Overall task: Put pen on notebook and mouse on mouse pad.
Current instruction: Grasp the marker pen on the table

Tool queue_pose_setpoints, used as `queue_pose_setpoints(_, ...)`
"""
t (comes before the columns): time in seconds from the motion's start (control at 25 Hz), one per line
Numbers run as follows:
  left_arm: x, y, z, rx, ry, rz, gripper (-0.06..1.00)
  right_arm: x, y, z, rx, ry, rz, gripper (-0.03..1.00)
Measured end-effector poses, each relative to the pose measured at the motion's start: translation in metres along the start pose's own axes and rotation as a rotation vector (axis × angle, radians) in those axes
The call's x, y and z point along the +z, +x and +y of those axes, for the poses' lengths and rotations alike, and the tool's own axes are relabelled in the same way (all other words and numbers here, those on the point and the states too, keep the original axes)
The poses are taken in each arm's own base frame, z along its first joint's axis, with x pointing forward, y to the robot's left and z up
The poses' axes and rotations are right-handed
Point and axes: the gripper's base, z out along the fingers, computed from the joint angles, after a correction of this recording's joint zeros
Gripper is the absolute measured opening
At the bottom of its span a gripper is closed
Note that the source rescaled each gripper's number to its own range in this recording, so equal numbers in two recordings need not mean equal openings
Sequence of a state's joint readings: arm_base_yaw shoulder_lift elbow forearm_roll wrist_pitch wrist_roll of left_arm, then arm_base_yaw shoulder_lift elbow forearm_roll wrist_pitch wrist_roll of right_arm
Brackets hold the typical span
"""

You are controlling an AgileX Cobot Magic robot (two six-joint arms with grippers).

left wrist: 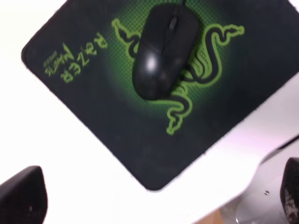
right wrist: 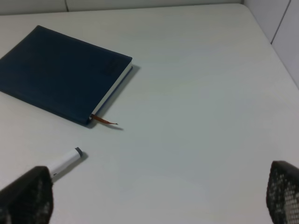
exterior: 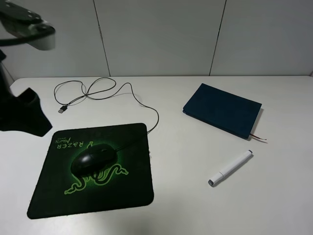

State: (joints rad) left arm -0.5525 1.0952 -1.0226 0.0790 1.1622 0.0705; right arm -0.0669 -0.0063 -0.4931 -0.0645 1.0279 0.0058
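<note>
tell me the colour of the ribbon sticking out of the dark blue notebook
Reddish orange; the ribbon bookmark shows best in the right wrist view.

A smooth, matte white rectangular bench [exterior: 195,210] fills the lower part of the high view and runs back to a wall [exterior: 156,34] of plain pale grey-white panels. The panels are split by thin dark seams [exterior: 101,36] that run top to bottom and lean slightly in that view. The bench's far right corner is rounded, with more pale panelling [right wrist: 280,23] just beyond it. The light is soft and even, leaving only faint shadows on the white surface.
</note>
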Motion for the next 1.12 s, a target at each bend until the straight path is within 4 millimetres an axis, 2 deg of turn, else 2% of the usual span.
queue_pose_setpoints(0.2, -0.04, 0.032, -0.001, -0.03, -0.004, -0.166, 1.0, 0.0, 0.0, 0.0, 0.0, 0.0, 0.0, 1.0)
queue_pose_setpoints(0.4, -0.055, 0.074, -0.005, -0.043, 0.0, -0.282, 1.0, 0.0, 0.0, 0.0, 0.0, 0.0, 0.0, 1.0)
queue_pose_setpoints(0.6, -0.058, 0.123, -0.01, -0.043, -0.004, -0.408, 1.0, 0.0, 0.0, 0.0, 0.0, 0.0, 0.0, 1.0)
queue_pose_setpoints(0.76, -0.061, 0.153, -0.012, -0.035, -0.019, -0.509, 1.0, 0.0, 0.0, 0.0, 0.0, 0.0, 0.0, 1.0)
queue_pose_setpoints(0.96, -0.051, 0.173, -0.012, -0.056, -0.064, -0.548, 1.0, 0.0, 0.0, 0.0, 0.0, 0.0, 0.0, 1.0)
queue_pose_setpoints(1.12, -0.032, 0.182, -0.014, -0.135, -0.127, -0.511, 1.0, 0.0, 0.0, 0.0, 0.0, 0.0, 0.0, 1.0)
